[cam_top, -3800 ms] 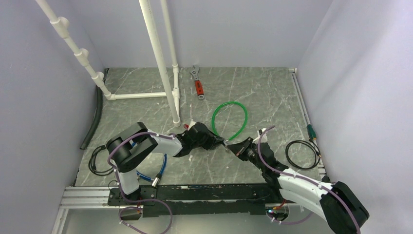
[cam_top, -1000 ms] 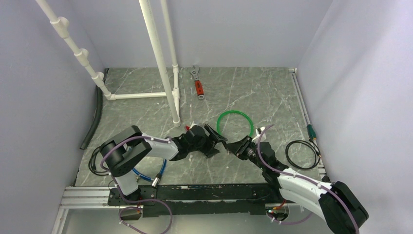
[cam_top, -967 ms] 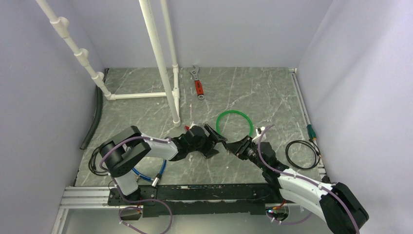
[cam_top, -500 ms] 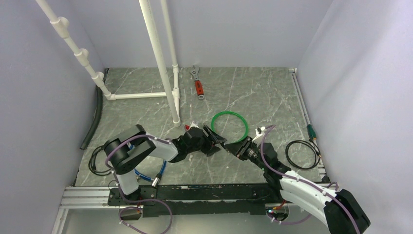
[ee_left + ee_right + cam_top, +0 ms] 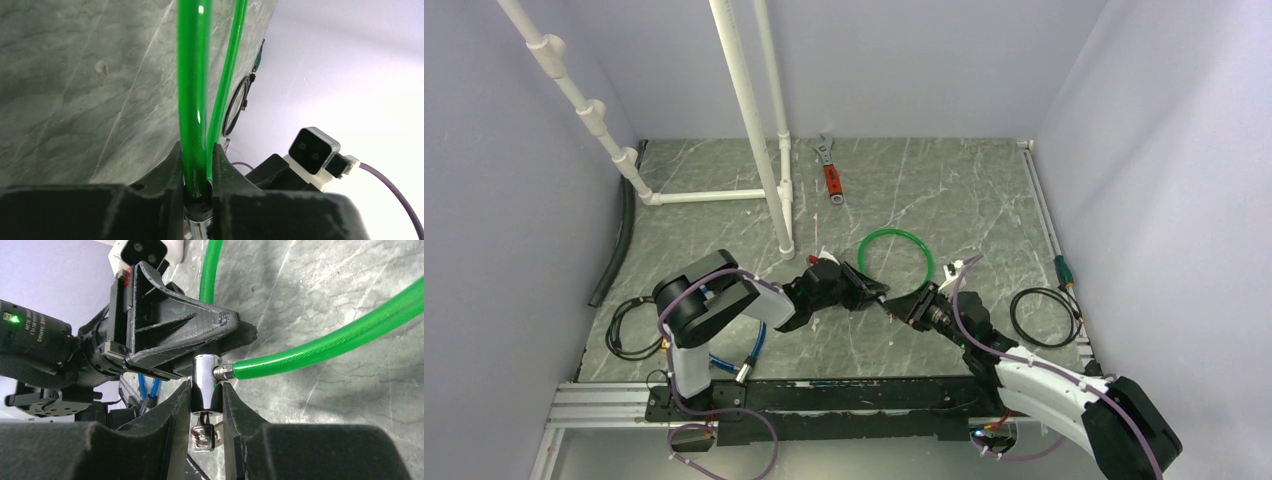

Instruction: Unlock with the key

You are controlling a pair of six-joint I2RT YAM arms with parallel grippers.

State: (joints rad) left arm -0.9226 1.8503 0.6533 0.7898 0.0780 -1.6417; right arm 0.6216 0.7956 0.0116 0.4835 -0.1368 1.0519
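Since a second ago the left gripper (image 5: 196,155) has gone from spread beside the loop to pinched shut on the green cable (image 5: 192,75), just above where that end runs into the lock. The left arm's elbow has also swung in toward the middle. The right gripper (image 5: 205,387) is clamped across the lock cylinder (image 5: 202,371), a short silvery barrel held above the table (image 5: 964,190). The key (image 5: 202,436) pokes out of the barrel's near end, between the right fingers and closer to the palm. Whether they touch it cannot be told.

The setup looks done: the key appears seated, one arm holds the lock and the other holds the cable. The release is not done, since the cable's other end still sits plugged into the barrel's side and the loop is whole. Turning the key and drawing the plug out seem to remain.

Crowding is the likely obstacle, because the left finger stands just behind the barrel and neither gripper plainly holds the key itself. The red-handled wrench (image 5: 831,178), the white pipe frame (image 5: 749,120) and a black cable coil (image 5: 1044,317) all lie well apart from the work.
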